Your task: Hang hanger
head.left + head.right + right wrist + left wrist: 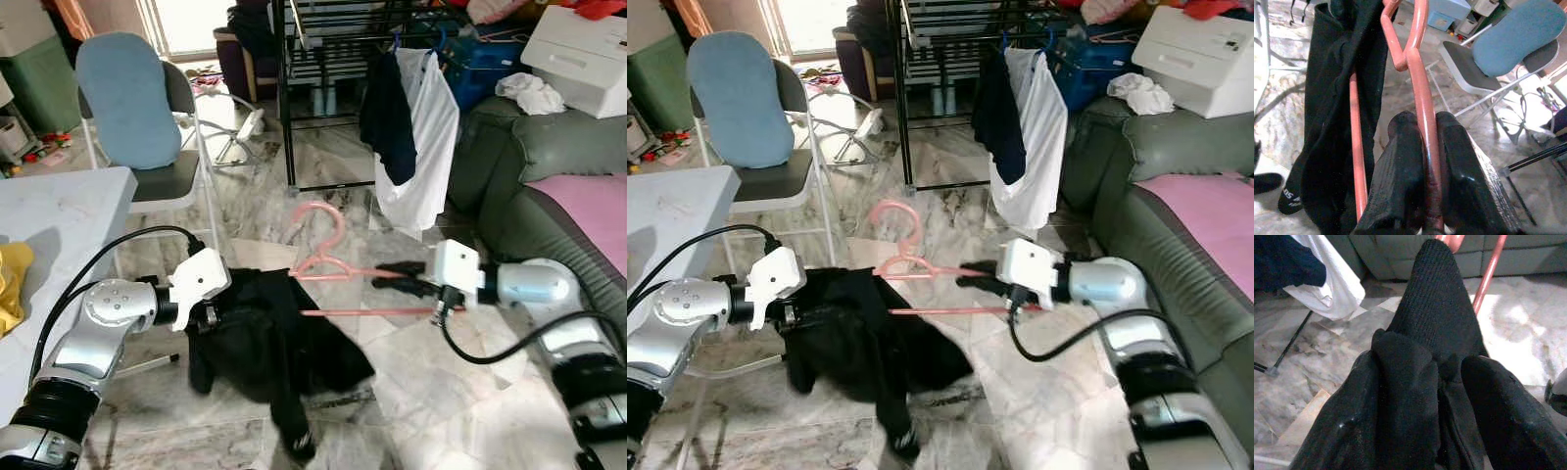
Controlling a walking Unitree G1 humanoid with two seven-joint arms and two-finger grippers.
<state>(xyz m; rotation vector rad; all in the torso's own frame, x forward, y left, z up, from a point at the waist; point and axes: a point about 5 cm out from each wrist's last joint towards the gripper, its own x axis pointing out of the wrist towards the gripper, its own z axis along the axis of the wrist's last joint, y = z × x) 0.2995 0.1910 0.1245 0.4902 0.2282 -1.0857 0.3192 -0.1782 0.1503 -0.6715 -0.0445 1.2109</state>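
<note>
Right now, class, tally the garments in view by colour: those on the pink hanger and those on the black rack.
Black garment on pink plastic hanger: 1
Navy garment on black metal rack: 1
White garment on the rack: 1
Total: 3

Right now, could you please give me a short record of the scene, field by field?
hanger: pink hanger, held level above the floor
right gripper: jaws shut on the hanger's arm
left gripper: jaws shut on the black garment
garment: half on the hanger, rest drooping
drying rack: ahead, clothes already hung
</note>
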